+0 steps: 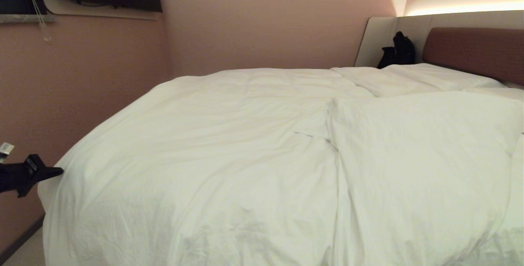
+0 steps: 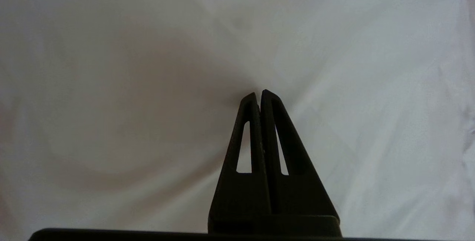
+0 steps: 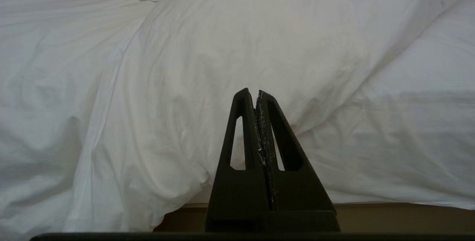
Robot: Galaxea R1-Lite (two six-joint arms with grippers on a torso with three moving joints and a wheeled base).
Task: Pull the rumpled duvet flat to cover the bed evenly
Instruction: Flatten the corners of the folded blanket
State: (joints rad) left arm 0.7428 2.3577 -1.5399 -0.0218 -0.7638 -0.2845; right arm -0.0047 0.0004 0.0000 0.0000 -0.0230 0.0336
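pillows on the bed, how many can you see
2 show: one pillow lies flat below the brown headboard, the other pillow lies nearer, at the frame's right edge. The duvet may hide more.

The duvet [image 1: 254, 155] is being cut off by the near and right edges of the head view. The bed [image 1: 475, 49] beneath is being hidden almost wholly. The left hand [image 1: 57, 171] is being shown only partly, its arm cropped at the left edge.
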